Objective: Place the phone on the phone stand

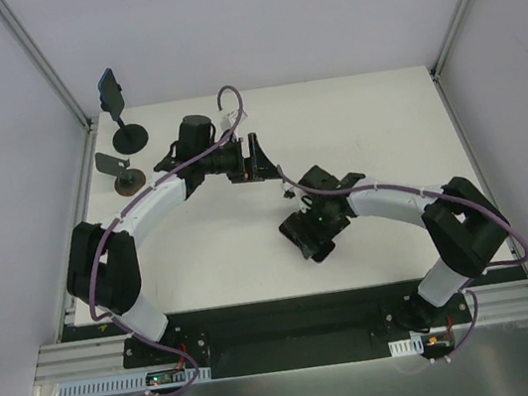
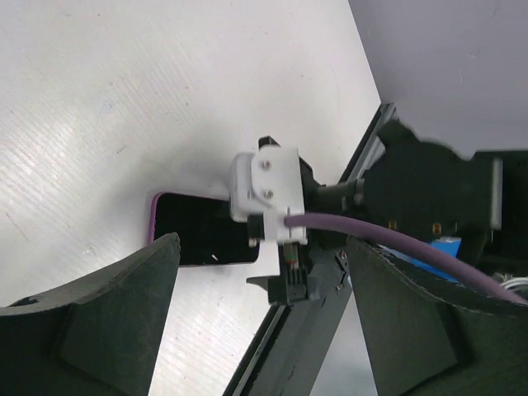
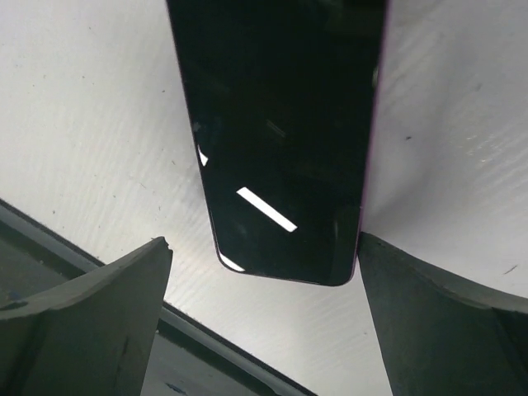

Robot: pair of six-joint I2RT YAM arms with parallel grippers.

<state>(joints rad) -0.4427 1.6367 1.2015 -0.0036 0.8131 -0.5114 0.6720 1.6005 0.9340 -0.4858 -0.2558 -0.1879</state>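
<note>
The phone [image 1: 108, 90], dark with a bluish edge, stands tilted on the head of the all-black phone stand [image 1: 130, 136] at the table's far left corner, seen only in the top view. My left gripper [image 1: 256, 159] is open and empty near mid-table, well right of the stand; its wrist view [image 2: 262, 247] looks at the right arm's wrist. My right gripper [image 1: 308, 239] is open, and in its wrist view [image 3: 264, 247] the fingers flank the near end of another black phone with a pinkish rim [image 3: 280, 124], which lies flat on the table and also shows in the left wrist view [image 2: 194, 231].
A brown-based stand with a grey plate [image 1: 119, 171] stands just in front of the black stand. The right arm's white connector [image 2: 266, 186] and purple cable [image 2: 388, 243] hang close before my left fingers. Frame posts rise at the table's [image 1: 363, 122] far corners.
</note>
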